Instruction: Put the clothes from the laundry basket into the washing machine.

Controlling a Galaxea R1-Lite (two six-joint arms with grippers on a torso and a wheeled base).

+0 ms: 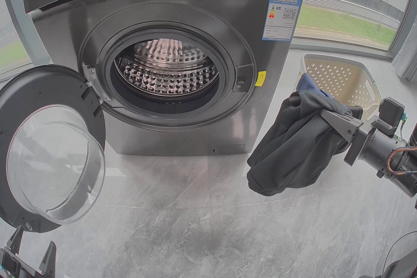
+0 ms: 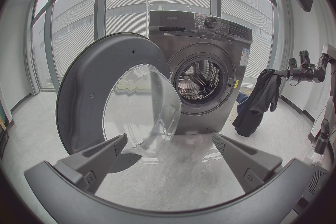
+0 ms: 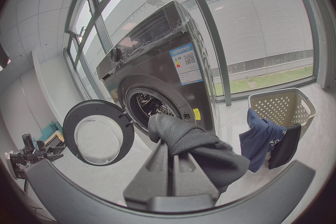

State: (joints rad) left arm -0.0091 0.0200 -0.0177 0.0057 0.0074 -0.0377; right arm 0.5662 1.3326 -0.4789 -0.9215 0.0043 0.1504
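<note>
A dark grey garment [image 1: 295, 142] hangs in the air from my right gripper [image 1: 332, 118], which is shut on its top fold, to the right of the washing machine [image 1: 173, 53]. The same garment [image 3: 196, 146] bunches over the closed fingers in the right wrist view and hangs by the machine as a dark grey garment [image 2: 260, 102] in the left wrist view. The drum [image 1: 167, 68] shows bare metal, and the round door [image 1: 47, 148] is swung wide to the left. The beige laundry basket [image 1: 347, 77] stands right of the machine with a blue cloth [image 3: 259, 139] over its rim. My left gripper [image 2: 168, 151] is open, low beside the door.
A black cloth [image 3: 285, 146] also drapes over the laundry basket's [image 3: 283, 105] front rim. Glass walls stand behind the machine and to the right. Grey tiled floor [image 1: 195, 213] lies open in front of the machine.
</note>
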